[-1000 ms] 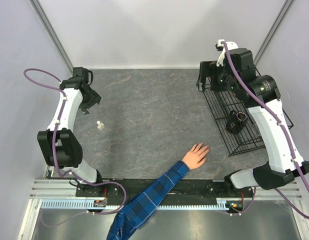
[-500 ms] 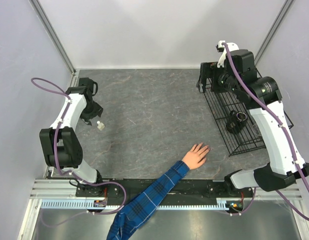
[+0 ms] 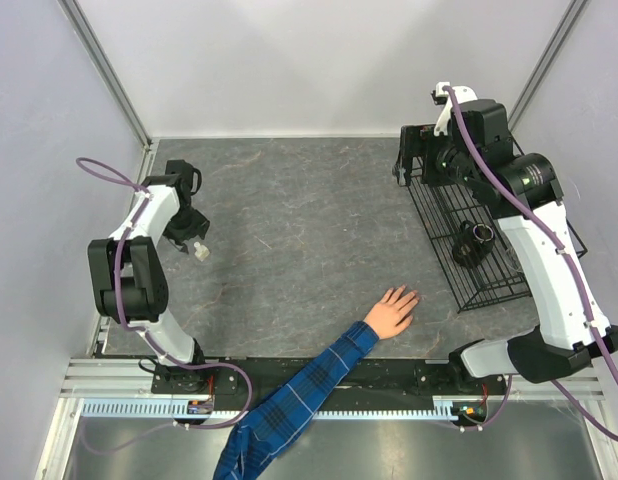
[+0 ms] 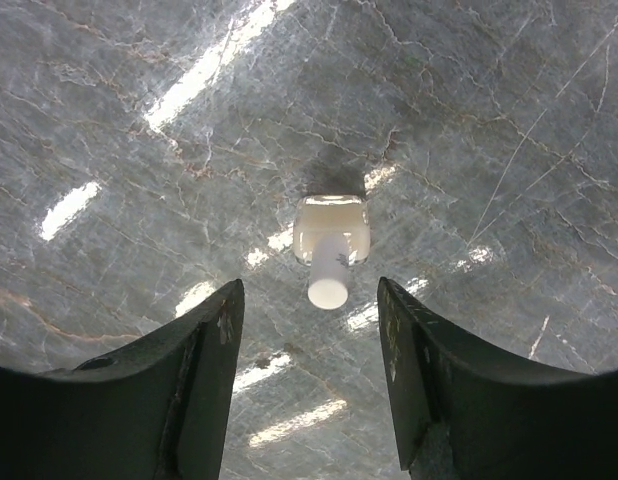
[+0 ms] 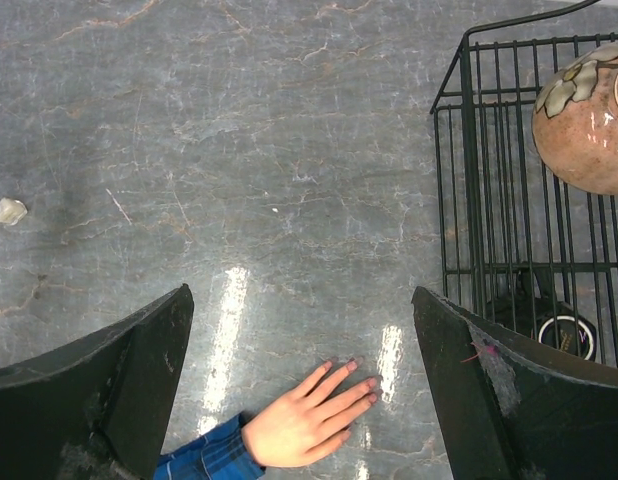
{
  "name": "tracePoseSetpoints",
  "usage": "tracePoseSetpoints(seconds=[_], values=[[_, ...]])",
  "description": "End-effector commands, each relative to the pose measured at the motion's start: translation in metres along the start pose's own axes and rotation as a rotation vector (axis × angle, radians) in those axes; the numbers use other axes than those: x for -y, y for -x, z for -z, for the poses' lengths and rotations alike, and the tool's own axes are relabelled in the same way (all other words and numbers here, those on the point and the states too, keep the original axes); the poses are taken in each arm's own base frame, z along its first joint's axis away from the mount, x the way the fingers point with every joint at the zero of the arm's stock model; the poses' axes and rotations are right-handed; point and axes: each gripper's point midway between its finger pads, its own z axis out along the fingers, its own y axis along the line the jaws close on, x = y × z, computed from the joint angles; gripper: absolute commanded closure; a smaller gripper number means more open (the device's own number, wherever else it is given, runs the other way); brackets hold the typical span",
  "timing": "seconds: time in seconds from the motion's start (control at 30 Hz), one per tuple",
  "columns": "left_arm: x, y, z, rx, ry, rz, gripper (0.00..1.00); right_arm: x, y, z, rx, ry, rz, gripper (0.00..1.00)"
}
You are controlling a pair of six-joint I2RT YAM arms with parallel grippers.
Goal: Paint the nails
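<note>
1. This is a robot test cell in a lab: plain pale walls box in a single grey, stone-look counter, with bare metal posts running up the corners.
2. Two white-and-black robot arms, the left arm and the right arm, are bolted to a metal rail along the counter's near edge, and purple cables loop off them.
3. A person's hand in a plaid sleeve lies flat on the counter, reaching in over the rail.
</note>
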Motion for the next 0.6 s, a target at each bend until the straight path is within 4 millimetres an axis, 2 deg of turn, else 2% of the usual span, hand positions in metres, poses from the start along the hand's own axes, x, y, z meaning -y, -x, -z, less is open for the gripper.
tracePoseSetpoints(seconds=[0.0, 0.1, 0.4, 0.57], values=[[0.008, 0.010, -0.005, 0.040, -0.005, 0.041, 0.41, -0.001, 0.003, 0.006, 0.025, 0.010, -0.003, 0.02], [0.009, 0.008, -0.008, 0.030, -0.001, 0.038, 0.49, -0.001, 0.002, 0.005, 0.020, 0.008, -0.002, 0.02], [0.003, -0.003, -0.014, 0.002, 0.013, 0.040, 0.50, -0.002, -0.001, 0.003, 0.012, 0.011, -0.006, 0.02], [0.007, -0.004, -0.018, -0.009, 0.006, 0.030, 0.62, -0.002, -0.004, 0.001, 0.001, 0.015, -0.006, 0.02]])
